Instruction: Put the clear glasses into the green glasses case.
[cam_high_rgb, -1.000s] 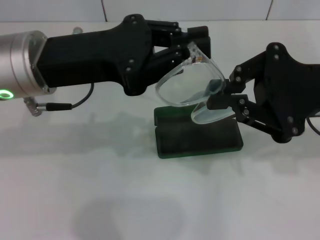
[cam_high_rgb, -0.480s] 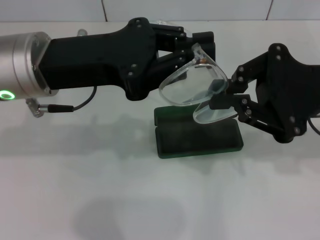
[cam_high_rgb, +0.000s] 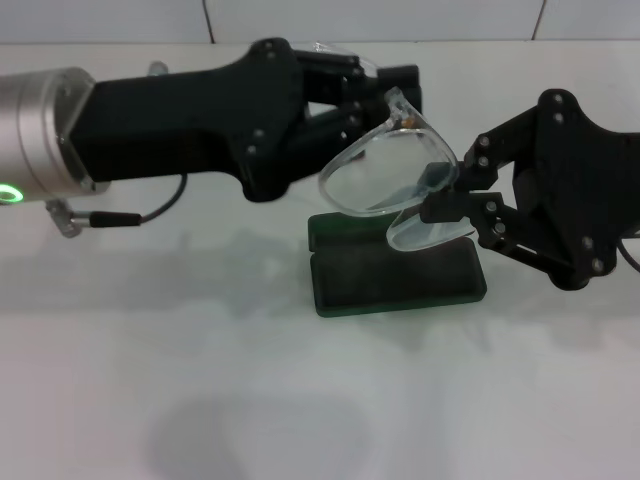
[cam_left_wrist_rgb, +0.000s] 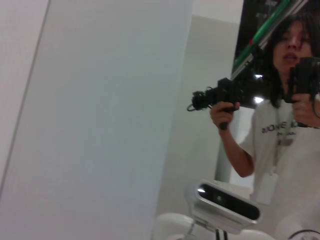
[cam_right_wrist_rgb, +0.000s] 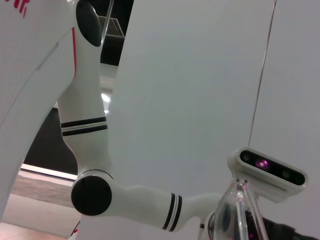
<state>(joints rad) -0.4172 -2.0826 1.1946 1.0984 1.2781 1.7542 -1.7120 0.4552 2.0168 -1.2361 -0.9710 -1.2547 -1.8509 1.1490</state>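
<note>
- Two grippers meet at the clear glasses (cam_high_rgb: 392, 170), which you see held in the air above the green glasses case (cam_high_rgb: 397, 268) in the head view.
- Your left gripper (cam_high_rgb: 385, 92) reaches in from the left, its black fingers closed on the upper end of the frame, where the near temple joins the lens.
- Your right gripper (cam_high_rgb: 440, 197) comes in from the right, and its fingers pinch the glasses at the lower, right-hand end, by the folded clear arm.
- You can see the glasses tilted, one end up by the left gripper and the other end lower by the right gripper; the lens faces you and the table shows through it.
- You find the case lying open and flat on the white table (cam_high_rgb: 250, 400), its dark lining facing up, straight under the glasses and not touching them.
- Your left wrist camera looks away from the work: it shows a pale wall and a person (cam_left_wrist_rgb: 285, 115) holding a black handheld device (cam_left_wrist_rgb: 225, 92).
- Your right wrist camera shows a white robot arm (cam_right_wrist_rgb: 85, 150) and, low in the picture, part of the clear frame (cam_right_wrist_rgb: 240, 210) near a camera unit (cam_right_wrist_rgb: 270, 172).
</note>
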